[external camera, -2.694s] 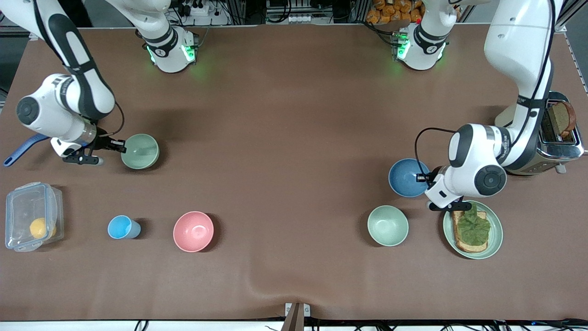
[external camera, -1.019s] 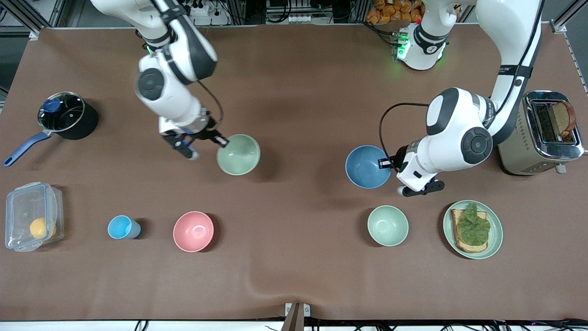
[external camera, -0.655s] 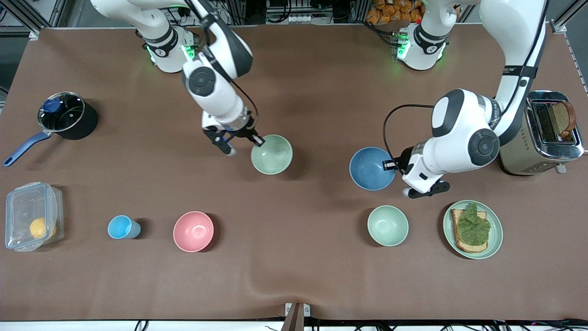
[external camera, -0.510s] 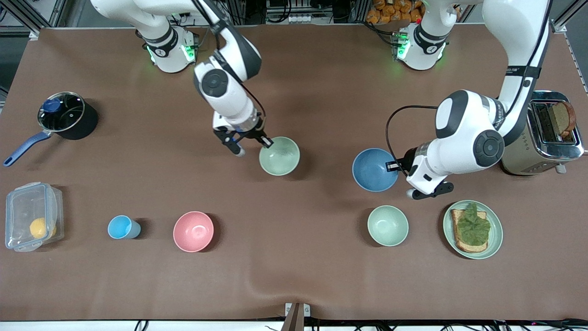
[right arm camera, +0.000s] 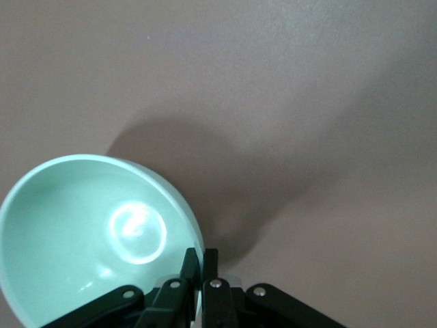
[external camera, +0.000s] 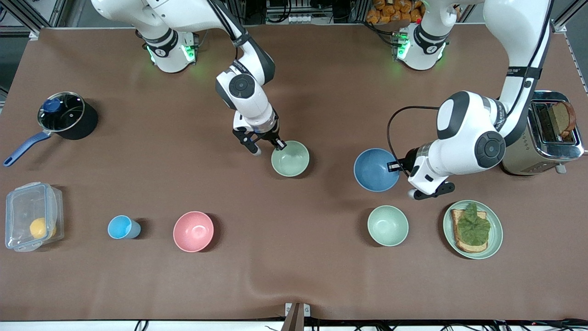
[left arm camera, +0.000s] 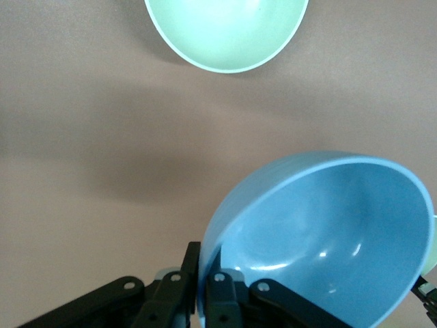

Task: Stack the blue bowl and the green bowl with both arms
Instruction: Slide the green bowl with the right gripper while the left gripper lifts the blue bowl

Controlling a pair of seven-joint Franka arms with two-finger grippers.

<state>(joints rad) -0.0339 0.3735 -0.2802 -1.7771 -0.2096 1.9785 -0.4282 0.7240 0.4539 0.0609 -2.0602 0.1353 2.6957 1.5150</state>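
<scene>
My right gripper [external camera: 279, 145] is shut on the rim of the green bowl [external camera: 290, 159] and it stands on the middle of the table; in the right wrist view the green bowl's rim is between my shut fingers [right arm camera: 202, 263]. My left gripper [external camera: 395, 167] is shut on the rim of the blue bowl [external camera: 375, 169], held over the table toward the left arm's end. In the left wrist view the blue bowl [left arm camera: 321, 232] is pinched at its rim by my fingers [left arm camera: 205, 270]. The two bowls are apart.
A paler mint bowl [external camera: 387, 225], also in the left wrist view [left arm camera: 225, 31], and a plate with a sandwich [external camera: 496, 234] lie lower in the front view than the blue bowl. Toaster [external camera: 542, 133], pink bowl [external camera: 193, 231], light-blue cup [external camera: 122, 227], clear box [external camera: 31, 216], pot [external camera: 66, 115].
My right gripper has carried the green bowl from the right arm's end toward the middle of the table. My left gripper has lifted the blue bowl and brought it toward the middle.
</scene>
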